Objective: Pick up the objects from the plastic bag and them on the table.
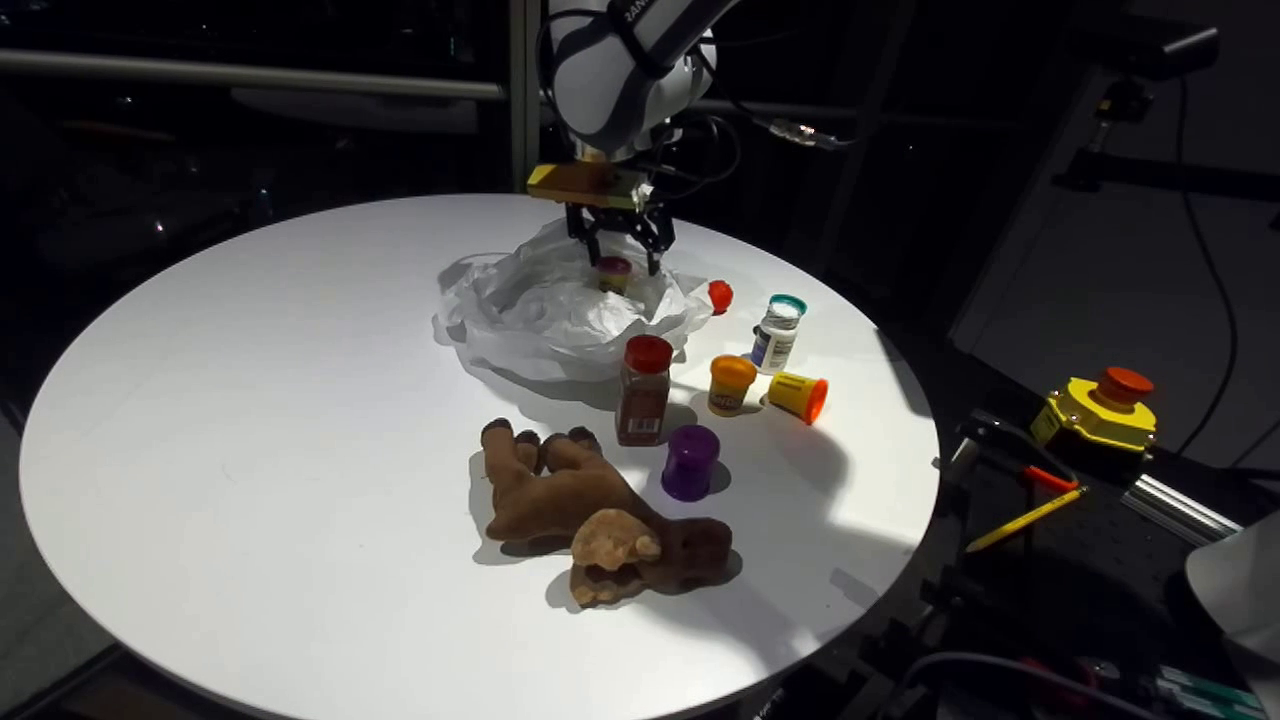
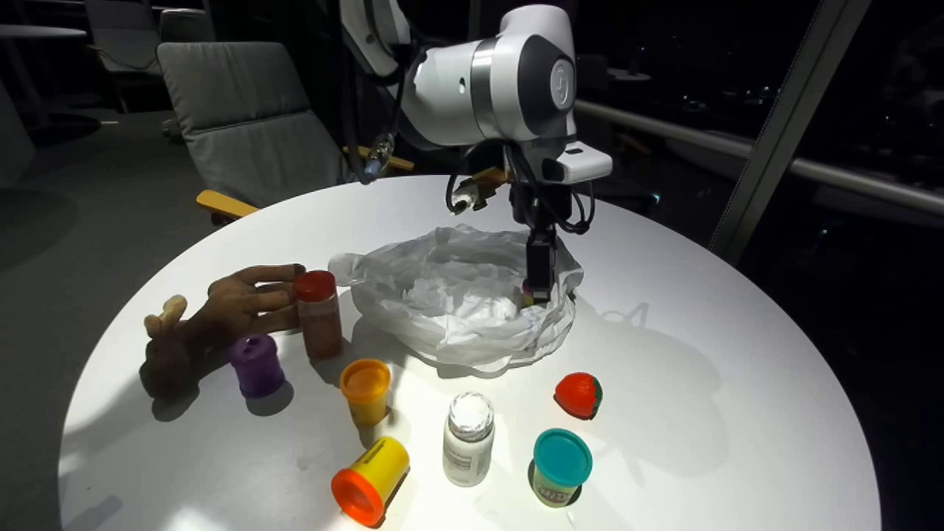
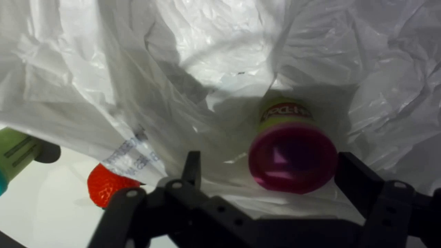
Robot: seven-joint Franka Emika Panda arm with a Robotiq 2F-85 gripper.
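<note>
White and smooth, the round surface (image 1: 250,420) bears a crumpled plastic bag (image 1: 540,352) near its far edge in an exterior view, and a velvety brown soft toy (image 1: 560,505) on its side by the near edge. Inside the bag sits a round, glossy, magenta-lidded tub (image 3: 293,148). Above, the arm (image 2: 472,88) bends straight down; the pincer (image 1: 623,265) stands wide, the tub ungripped between its fingers (image 3: 192,168).

In both exterior views the white counter (image 1: 270,420) looks bright against dark windows (image 2: 678,88). In an exterior view, glare whitens the top of the bottle (image 2: 467,444), and the head of the stuffed toy (image 2: 221,310) lies in shadow. In the wrist view the bag (image 3: 220,44) is white, shaded around the tub, glinting along creases; the pincer (image 3: 268,165) shows nearly black.
</note>
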